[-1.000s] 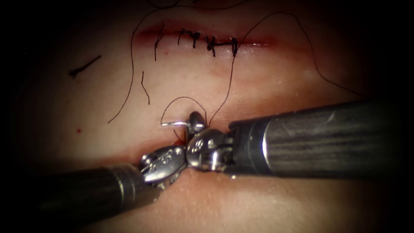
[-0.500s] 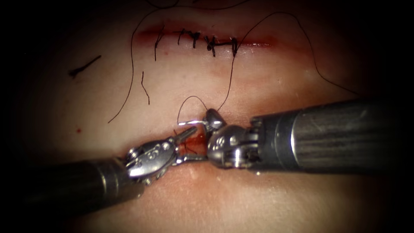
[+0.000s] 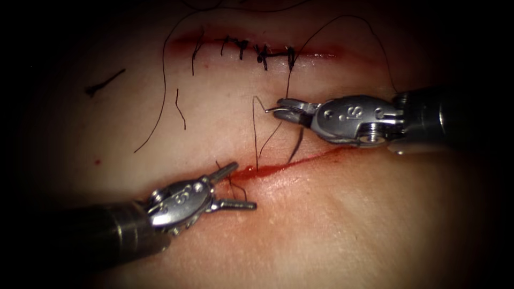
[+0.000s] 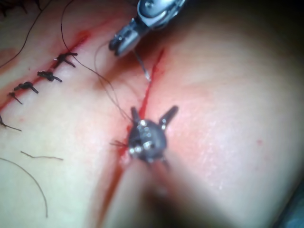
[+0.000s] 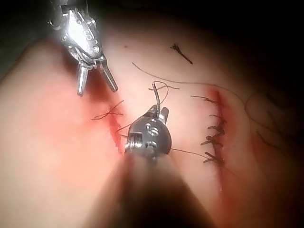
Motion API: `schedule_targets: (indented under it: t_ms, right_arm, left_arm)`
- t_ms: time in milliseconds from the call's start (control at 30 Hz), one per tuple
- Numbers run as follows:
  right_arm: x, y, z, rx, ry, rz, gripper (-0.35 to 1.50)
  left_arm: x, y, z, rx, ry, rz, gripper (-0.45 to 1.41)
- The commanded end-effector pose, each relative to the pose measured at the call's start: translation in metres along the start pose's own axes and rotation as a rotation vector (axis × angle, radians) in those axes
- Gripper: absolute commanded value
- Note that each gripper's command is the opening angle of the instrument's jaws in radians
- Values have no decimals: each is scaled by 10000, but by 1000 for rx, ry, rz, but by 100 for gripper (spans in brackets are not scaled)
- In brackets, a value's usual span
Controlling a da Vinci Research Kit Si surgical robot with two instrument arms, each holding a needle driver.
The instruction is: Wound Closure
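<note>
Progress partial: upper cut (image 3: 257, 51) on the tissue (image 3: 342, 225) already crossed by dark stitches, lower cut (image 3: 289, 163) open and red with fluid, one thread (image 3: 256, 134) running into it near its left end. Right tool (image 3: 278, 111) pinching the needle (image 3: 261, 105) close to one end, clear of the tissue, just above the lower cut; left tool (image 3: 233, 187) spread and empty astride that cut's left end. No containers present.

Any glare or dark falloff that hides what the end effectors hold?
Endoscope view: light falls off to dark edges; glare on the right arm's steel end effector, shut on the curved silver needle, clear of the pale tissue; grip point along its curve unclear. Right wrist view: glare on the left arm's steel end effector, open, holding nothing.
</note>
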Motion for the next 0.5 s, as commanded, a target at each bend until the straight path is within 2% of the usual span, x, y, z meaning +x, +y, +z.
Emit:
schedule_targets:
  t_ms: [33,167,333,500]
  right_arm:
    - [-17,6,6,17,9,38,-35]
    - [-30,10,10,13,14,61,-35]
    - [-34,0,26,126,133,46,-35]
    - [-35,-6,46,228,204,83,-35]
  left_arm:
    - [-7,0,9,-2,-4,-1,78]
    - [-10,-1,13,0,-3,2,78]
    - [-15,-1,16,-4,-3,6,76]
    - [-23,1,23,-12,-22,14,74]
